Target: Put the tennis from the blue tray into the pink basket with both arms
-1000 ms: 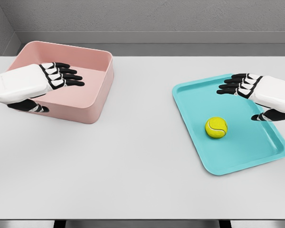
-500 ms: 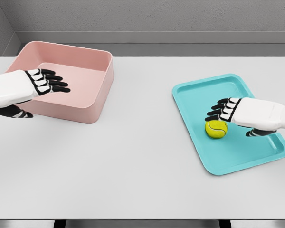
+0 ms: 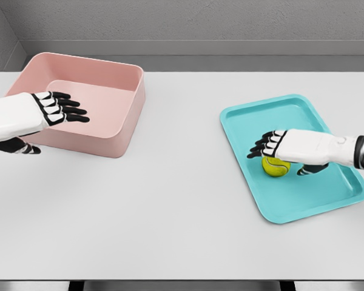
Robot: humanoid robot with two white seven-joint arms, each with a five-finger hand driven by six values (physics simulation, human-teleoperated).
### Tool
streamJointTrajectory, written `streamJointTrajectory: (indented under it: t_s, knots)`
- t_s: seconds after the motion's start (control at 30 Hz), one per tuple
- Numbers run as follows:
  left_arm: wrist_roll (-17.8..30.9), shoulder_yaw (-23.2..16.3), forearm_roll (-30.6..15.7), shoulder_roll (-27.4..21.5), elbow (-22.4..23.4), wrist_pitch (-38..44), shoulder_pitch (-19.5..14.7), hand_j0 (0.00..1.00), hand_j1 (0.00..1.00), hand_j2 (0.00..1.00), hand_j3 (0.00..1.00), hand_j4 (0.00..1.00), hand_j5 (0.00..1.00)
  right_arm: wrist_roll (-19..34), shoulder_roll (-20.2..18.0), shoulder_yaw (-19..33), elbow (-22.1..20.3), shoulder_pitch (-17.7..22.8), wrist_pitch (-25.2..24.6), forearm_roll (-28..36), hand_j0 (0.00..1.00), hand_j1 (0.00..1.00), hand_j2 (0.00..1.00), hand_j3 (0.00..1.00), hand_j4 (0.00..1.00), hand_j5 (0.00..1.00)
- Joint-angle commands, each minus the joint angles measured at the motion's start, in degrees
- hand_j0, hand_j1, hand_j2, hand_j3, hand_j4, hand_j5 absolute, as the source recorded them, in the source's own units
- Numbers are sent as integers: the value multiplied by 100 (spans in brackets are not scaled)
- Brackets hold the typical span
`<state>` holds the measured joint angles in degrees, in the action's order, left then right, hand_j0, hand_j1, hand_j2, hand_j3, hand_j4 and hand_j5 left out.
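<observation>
The yellow tennis ball lies in the middle of the blue tray on the right of the table. My right hand lies low over the ball, palm down on its top. The fingers stretch out past it to the left and the thumb hangs at its right side. The hand is open and covers the ball's upper half. The pink basket stands at the far left. My left hand hovers open over the basket's front left wall, fingers pointing right.
The white table runs wide between basket and tray. A grey wall closes off the back and the left corner. The table's front edge lies near the bottom of the view.
My right hand has come down and to the left from the tray's far side onto the ball. My left hand has drawn back to the left and lower, then held almost still.
</observation>
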<state>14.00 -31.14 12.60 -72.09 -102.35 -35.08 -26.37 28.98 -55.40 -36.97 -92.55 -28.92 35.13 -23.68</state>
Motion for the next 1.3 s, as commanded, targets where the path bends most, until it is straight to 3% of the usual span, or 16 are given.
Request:
streamJointTrajectory:
  t_s: [0.0,0.27,0.37,0.47,0.73,1.27]
  knots:
    - [-3,3,-38,-24,-5,8,0,100,100,100,100,100,100,11,20,-56,62,0,-13,-14,100,100,100,100,100,100]
    - [-12,12,-38,-60,-5,8,26,100,100,100,100,100,100,11,178,-56,229,-9,-13,-154,99,99,99,99,99,99]
    - [-12,12,-74,-86,-5,8,26,100,100,100,100,100,100,11,178,-56,229,-44,-13,-234,91,91,91,91,91,91]
    - [-12,12,-74,-95,-13,8,26,100,100,100,100,100,100,2,178,-56,325,-53,-13,-269,90,90,90,90,90,90]
    - [-21,12,-117,-139,-13,8,26,100,100,100,100,100,100,2,178,-56,325,-44,-13,-321,90,90,90,90,90,90]
    - [-21,21,-126,-139,-31,8,26,100,100,100,100,100,100,11,187,-56,290,0,-13,-339,77,77,77,77,77,77]
